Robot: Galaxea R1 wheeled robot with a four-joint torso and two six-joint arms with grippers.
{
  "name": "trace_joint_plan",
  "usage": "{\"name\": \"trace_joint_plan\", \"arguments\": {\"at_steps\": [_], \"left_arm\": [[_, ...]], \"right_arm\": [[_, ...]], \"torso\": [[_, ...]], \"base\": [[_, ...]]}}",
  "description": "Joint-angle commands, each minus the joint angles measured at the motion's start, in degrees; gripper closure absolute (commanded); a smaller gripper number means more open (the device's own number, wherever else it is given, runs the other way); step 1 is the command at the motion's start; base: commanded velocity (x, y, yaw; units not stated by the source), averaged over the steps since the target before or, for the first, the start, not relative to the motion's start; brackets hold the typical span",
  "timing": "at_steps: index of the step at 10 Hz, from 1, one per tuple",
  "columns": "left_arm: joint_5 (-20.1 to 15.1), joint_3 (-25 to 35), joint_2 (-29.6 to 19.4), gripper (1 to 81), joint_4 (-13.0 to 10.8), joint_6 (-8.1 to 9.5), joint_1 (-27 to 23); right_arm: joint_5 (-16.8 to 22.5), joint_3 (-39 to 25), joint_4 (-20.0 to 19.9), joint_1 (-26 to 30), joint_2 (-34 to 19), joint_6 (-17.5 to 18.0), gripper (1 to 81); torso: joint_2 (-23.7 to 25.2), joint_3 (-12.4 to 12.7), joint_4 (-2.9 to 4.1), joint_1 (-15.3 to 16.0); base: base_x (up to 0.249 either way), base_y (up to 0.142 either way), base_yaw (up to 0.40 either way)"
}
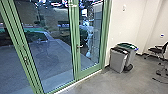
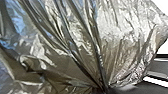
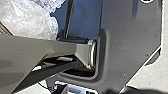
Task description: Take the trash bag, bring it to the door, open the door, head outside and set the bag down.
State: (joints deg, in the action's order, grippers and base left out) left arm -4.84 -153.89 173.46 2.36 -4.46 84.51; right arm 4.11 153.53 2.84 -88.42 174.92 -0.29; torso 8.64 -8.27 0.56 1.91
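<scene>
Left gripper (image 2: 101,89) appears clenched on the gathered neck of the silvery, translucent trash bag (image 2: 117,42): creases run together to a tight point there and fan out from it, though the grip itself is mostly hidden by film. So the bag lies directly at this gripper, spreading outward from the pinch. Its long axis is unclear, the plastic being crumpled and loose. Crinkled plastic also lies near the right wrist camera, beside the robot's dark plate (image 3: 125,37); I judge it to be the same bag, nearer the left hand because that one has the neck.

Ahead of the gripper stands the green-framed glass door (image 1: 90,72), apparently closed, with its lever handle (image 1: 79,46) roughly straight in front and paving (image 1: 58,66) beyond the glass. Any move on the door turns on this: the lever is well apart from the bag, and the bag-holding gripper is a poor choice for it, since loose film could snag or slip.

Off to the gripper's right, against the wall, stand a grey black-topped bin (image 1: 118,61) and a green-lidded bin (image 1: 130,47), then a dark office chair (image 1: 158,50). A blue mark sits on the green-lidded bin, too blurred to read; no brand or lettering is legible.
</scene>
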Motion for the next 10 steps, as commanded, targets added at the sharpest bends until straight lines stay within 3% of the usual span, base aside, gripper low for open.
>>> {"name": "trace_joint_plan", "arguments": {"at_steps": [1, 7, 10], "left_arm": [[-3.6, 0.3, 1.1, 81.1, -0.3, -0.28, -2.5], [-2.9, 0.5, 1.0, 81.1, -0.3, -0.37, -2.5], [-2.8, 0.6, 1.5, 81.1, -1.5, -0.28, -2.6]], "right_arm": [[3.3, -0.6, 0.3, 2.6, 1.5, -0.2, 1.0], [3.3, 1.0, 0.3, 2.6, 1.5, -0.2, 1.0], [3.3, 3.2, 0.0, 2.1, 1.3, -0.1, 1.0]], "torso": [[0.0, 0.0, 0.0, 0.0], [0.0, 0.0, 0.0, 0.0], [0.0, 0.0, 0.0, 0.0]], "base": [[0.142, 0.0, 0.0], [0.142, 0.0, 0.0], [0.141, 0.0, 0.0]]}}
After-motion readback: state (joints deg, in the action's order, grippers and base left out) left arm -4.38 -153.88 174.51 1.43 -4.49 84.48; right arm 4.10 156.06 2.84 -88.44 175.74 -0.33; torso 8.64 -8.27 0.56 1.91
